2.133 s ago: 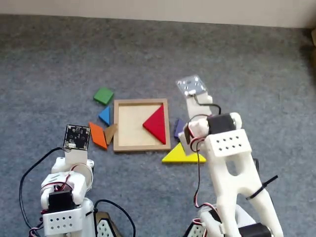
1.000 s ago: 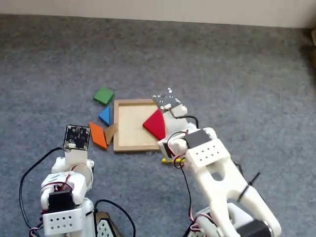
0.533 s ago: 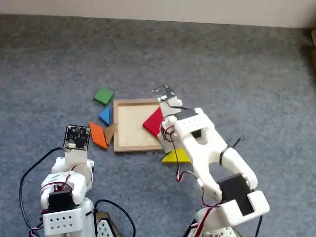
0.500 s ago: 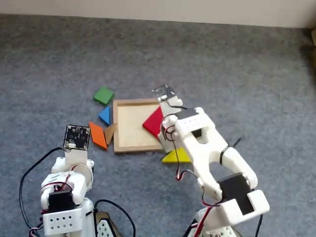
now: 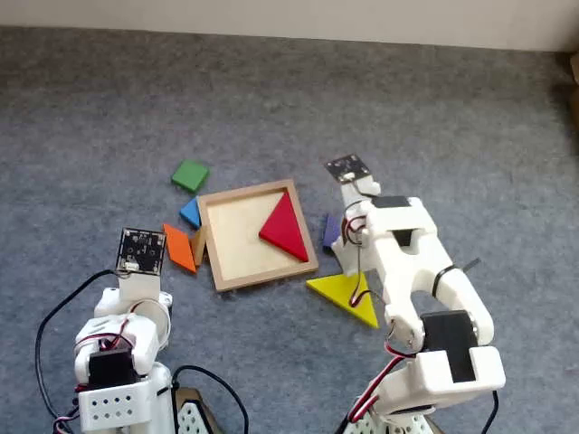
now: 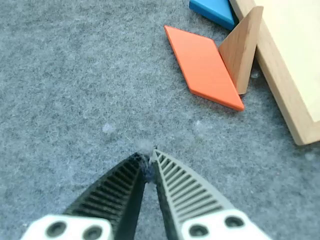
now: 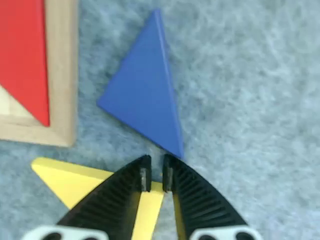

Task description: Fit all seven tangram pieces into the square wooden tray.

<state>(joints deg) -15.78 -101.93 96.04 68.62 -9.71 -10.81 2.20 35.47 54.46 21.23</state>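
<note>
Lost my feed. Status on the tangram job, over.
Left claw shut, empty, by orange piece. Right claw part shut, corner of yellow triangle between its jaws, at tip of dark blue triangle. Tray holds red triangle alone. Tan triangle against tray's edge.

Right gripper point(image 7: 155, 167): jaws nearly together, thin gap, a corner of the yellow triangle between them, tips right at one corner of the blue triangle point(image 7: 142, 95). Yellow triangle point(image 7: 70, 177) partly under the fingers. Red triangle point(image 7: 22, 55) lies in the tray point(image 7: 62, 75), against its rim near a corner. Grey carpet point(image 7: 250, 100) underneath.
</note>
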